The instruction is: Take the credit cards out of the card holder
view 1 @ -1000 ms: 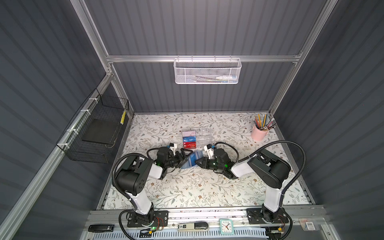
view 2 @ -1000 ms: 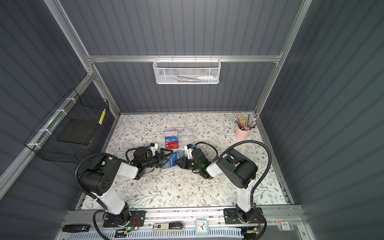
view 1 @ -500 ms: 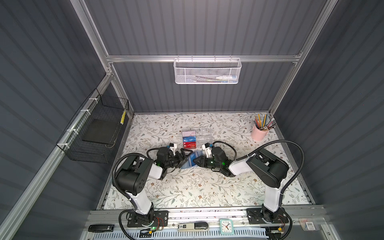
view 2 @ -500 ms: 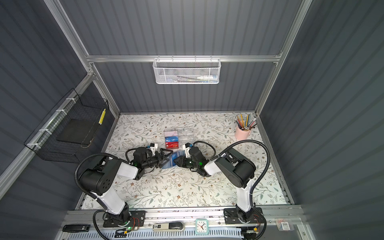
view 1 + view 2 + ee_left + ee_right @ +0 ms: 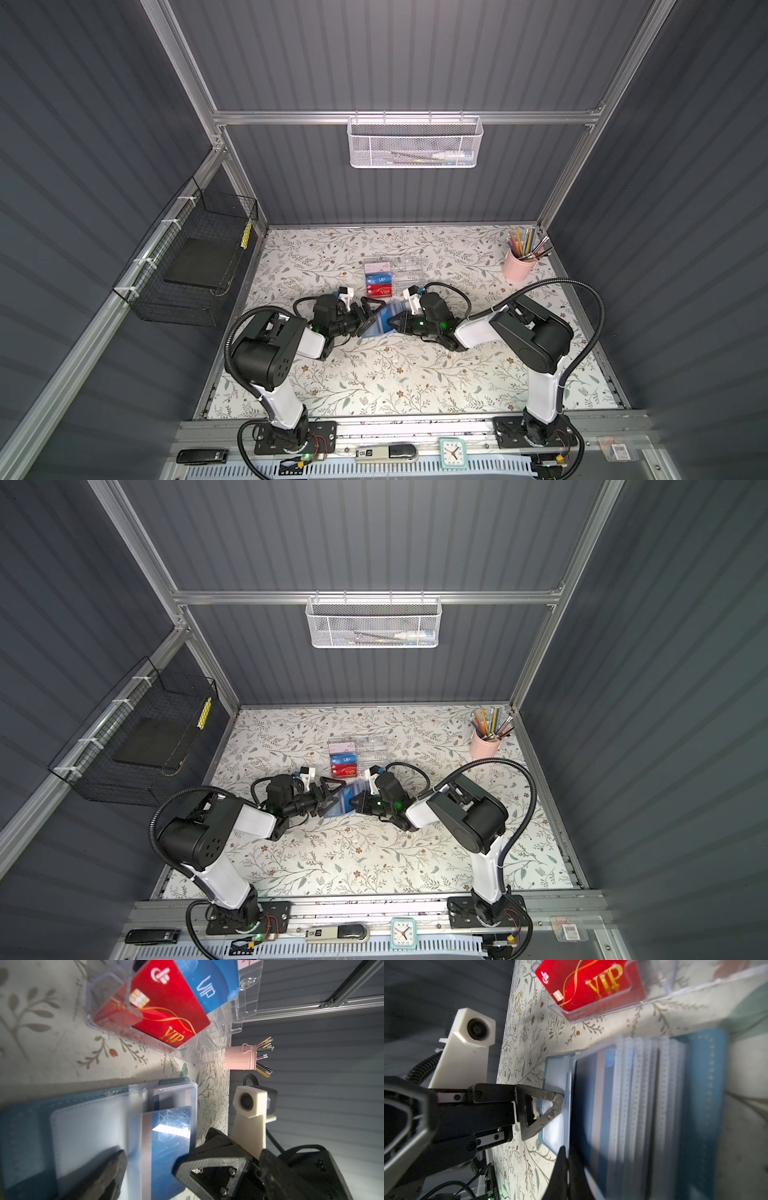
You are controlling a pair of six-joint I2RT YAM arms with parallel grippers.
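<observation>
Since a second earlier, the right gripper [image 5: 391,323] had slid leftward up to the card holder [image 5: 378,327] and its jaws had drawn together, while the left gripper [image 5: 366,319] had kept its place. A floral-patterned table [image 5: 415,374] filled the floor of the cell in both top views. On the left wall hung a black wire basket [image 5: 187,270], and on the back wall a white mesh basket [image 5: 413,143]. Toward the middle of the table stood a clear acrylic box [image 5: 409,270], with a red VIP card [image 5: 166,1001] leaning in the compartment closest to the arms. A pink cup [image 5: 517,268] of pencils stood in the far right corner, well apart from everything else. The card holder lay open on the table just in front of the box without touching it, between the two grippers, its see-through sleeves [image 5: 643,1105] fanned. The left gripper's jaws stood wide apart, and one finger [image 5: 545,1094] lay flat on the holder's left flap. The right gripper's jaws were pressed together on the edge of a blue credit card [image 5: 170,1147] with a grey stripe, which lay atop the sleeves. Whether part of it sat inside a sleeve could not be told.
</observation>
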